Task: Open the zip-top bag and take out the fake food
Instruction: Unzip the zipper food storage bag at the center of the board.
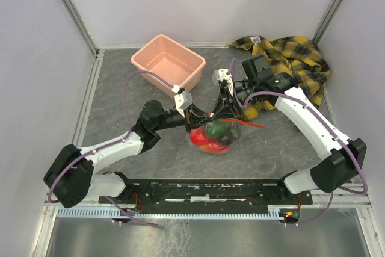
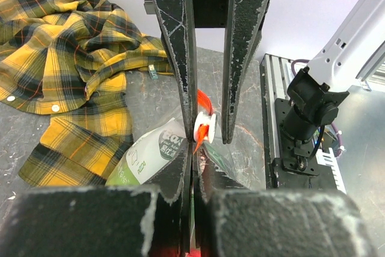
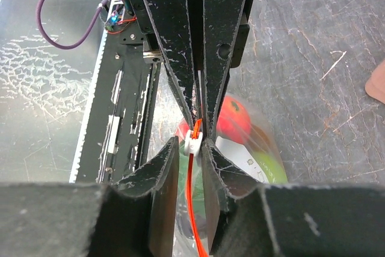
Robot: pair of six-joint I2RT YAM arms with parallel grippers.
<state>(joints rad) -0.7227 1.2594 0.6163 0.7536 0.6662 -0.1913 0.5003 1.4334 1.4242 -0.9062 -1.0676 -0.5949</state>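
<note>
The clear zip-top bag (image 1: 224,142) hangs over the middle of the table, its fake food inside: a dark green piece (image 1: 212,129) and a red one (image 3: 233,118) show through the plastic. My left gripper (image 1: 194,117) is shut on the bag's top edge, and the left wrist view shows its jaws pressed together on the plastic (image 2: 150,154). My right gripper (image 3: 191,144) straddles the white slider (image 3: 194,140) on the orange-red zip strip (image 3: 192,209). One finger touches the slider; the other stands a sliver off it. Both grippers meet tip to tip above the bag.
A pink tub (image 1: 169,63) stands at the back, left of centre. A yellow-and-black plaid shirt (image 1: 295,64) lies crumpled at the back right, behind my right arm. The black mounting rail (image 1: 210,191) runs along the near edge.
</note>
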